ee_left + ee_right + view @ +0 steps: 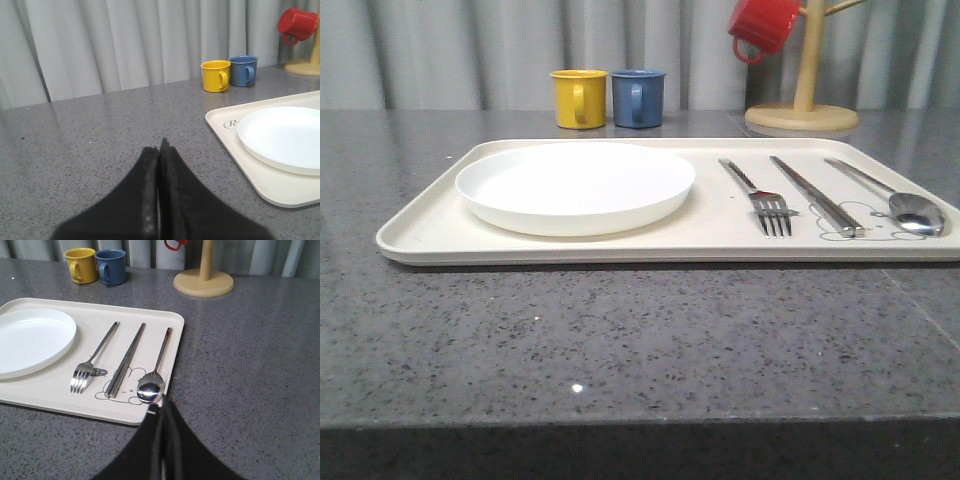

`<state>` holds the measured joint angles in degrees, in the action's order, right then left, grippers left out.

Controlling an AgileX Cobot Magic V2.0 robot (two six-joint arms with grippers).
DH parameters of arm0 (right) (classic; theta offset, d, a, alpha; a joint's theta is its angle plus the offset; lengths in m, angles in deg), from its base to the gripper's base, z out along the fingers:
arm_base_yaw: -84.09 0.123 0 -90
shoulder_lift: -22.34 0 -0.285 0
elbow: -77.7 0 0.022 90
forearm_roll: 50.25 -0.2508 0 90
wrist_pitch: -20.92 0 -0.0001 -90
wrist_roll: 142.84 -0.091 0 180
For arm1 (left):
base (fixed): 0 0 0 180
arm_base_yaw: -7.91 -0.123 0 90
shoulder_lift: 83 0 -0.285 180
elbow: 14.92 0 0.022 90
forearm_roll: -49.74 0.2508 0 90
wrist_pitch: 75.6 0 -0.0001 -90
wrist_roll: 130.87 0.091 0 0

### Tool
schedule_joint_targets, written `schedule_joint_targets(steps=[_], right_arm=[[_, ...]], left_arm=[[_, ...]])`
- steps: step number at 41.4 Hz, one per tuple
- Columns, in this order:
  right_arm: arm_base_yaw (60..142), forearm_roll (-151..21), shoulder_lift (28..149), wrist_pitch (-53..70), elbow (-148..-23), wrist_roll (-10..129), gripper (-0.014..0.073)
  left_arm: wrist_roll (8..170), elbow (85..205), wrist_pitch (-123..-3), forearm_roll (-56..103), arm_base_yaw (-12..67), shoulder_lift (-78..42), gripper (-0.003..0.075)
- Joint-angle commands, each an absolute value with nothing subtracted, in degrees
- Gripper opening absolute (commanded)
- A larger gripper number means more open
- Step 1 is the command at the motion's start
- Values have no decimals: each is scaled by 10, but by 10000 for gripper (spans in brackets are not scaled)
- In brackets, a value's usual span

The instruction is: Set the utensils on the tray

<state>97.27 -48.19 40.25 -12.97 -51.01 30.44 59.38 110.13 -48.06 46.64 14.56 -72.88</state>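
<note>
The cream tray (420, 232) lies across the grey table. On its right part rest a silver fork (767, 203), a pair of chopsticks (817, 196) and a spoon (910, 208), side by side, handles pointing away from me. The right wrist view shows the same fork (87, 369), chopsticks (126, 361) and spoon (152, 386) on the tray (30, 396). My right gripper (163, 407) is shut and empty, high above the table and back from the tray, pointing toward the spoon. My left gripper (160, 146) is shut and empty over bare table, left of the tray (260, 185).
A round white plate (575, 187) fills the tray's left half. Behind the tray stand a yellow mug (579, 98) and a blue mug (638, 97). A wooden mug tree (803, 100) at the back right carries a red mug (762, 25).
</note>
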Motion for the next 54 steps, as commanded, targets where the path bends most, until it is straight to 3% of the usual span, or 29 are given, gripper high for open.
schedule_joint_targets(steps=[1, 54], right_arm=[[972, -473, 356, -78, -500, 309, -76], [972, -473, 316, -66, -486, 309, -76]], left_arm=[[588, 1115, -532, 460, 145, -721, -19], [588, 1115, -532, 462, 145, -721, -19]])
